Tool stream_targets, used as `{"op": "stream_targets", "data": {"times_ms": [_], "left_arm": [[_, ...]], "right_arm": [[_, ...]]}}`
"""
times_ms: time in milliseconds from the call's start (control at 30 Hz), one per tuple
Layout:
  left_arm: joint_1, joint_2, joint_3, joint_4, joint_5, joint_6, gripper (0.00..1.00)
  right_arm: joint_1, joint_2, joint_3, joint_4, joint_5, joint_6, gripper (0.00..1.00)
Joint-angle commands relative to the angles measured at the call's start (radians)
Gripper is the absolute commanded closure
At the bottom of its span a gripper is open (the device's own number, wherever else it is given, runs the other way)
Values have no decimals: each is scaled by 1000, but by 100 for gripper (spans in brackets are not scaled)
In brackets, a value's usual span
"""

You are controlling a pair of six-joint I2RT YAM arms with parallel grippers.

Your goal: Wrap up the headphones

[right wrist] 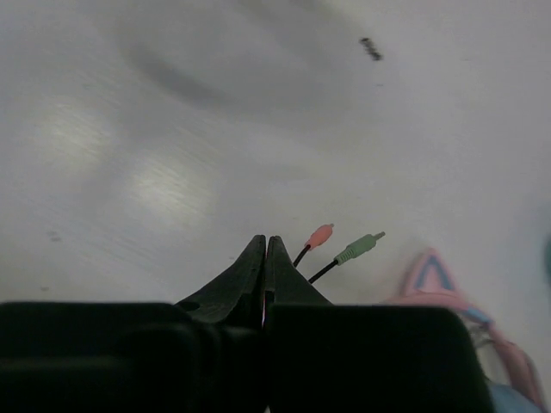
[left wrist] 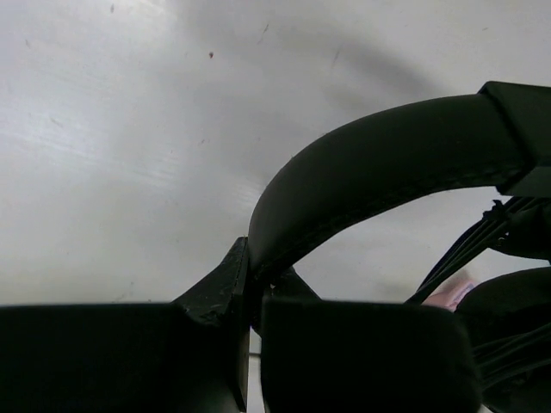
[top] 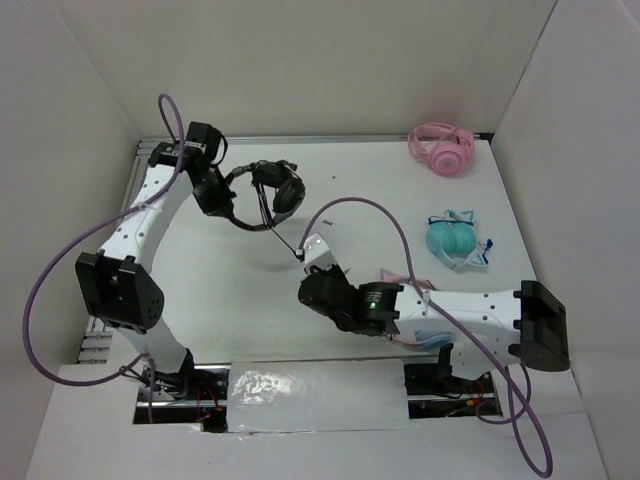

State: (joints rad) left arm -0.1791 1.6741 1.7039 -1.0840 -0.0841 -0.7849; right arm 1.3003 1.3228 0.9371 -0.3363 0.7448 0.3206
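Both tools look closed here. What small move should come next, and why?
Probably swing the right tool, pinching the cable near its plugs, toward the headphones to start a loop: the left tool grips the headband, and a stretch of cable runs free between them.

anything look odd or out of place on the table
One small dark speck lies loose on the table just beyond the right hand, too small to identify. Nothing else looks spilled or damaged.

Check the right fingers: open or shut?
Shut: right fingers pinched together on the headphones' cable, plugs sticking out past them.
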Motion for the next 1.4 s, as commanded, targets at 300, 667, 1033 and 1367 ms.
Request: {"op": "stream_targets", "data": {"times_ms": [300, 667, 1033, 1367], "left_arm": [[-48, 145, -6, 54, -309, -163, 100], [59, 180, 285, 119, -243, -31, 100], [3, 247, 142, 165, -215, 22, 100], [-241, -85, -363, 524, -184, 308, 100]], "right_arm": [[-99, -56, 166, -101, 152, -489, 100], [0, -272, 94, -61, -105, -503, 100], [57, -128, 304, -96, -2, -826, 100], [-183, -106, 393, -79, -253, -1055, 100]]}}
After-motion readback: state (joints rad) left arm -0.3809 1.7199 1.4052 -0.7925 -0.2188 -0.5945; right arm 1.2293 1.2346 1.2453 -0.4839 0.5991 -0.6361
